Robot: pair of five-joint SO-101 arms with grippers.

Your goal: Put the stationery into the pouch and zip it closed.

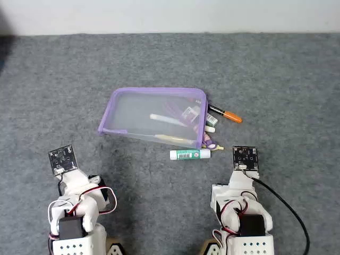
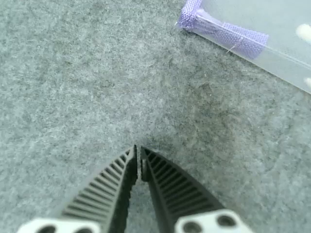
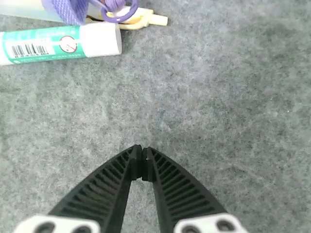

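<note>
A clear pouch (image 1: 151, 118) with purple trim lies in the middle of the grey felt, its open end facing right. Pens and other stationery lie inside, some sticking out of the mouth. An orange-capped marker (image 1: 225, 114) pokes out at the right. A green-and-white glue stick (image 1: 189, 154) lies on the felt just in front of the pouch, beside the purple zipper pull (image 3: 115, 8). My left gripper (image 2: 139, 156) is shut over bare felt, short of the pouch corner (image 2: 194, 14). My right gripper (image 3: 141, 156) is shut too, a little short of the glue stick (image 3: 58, 42).
Grey felt covers the whole table (image 1: 276, 79). A black cable (image 1: 287, 210) runs from the right arm toward the front edge. A pale wall borders the far side.
</note>
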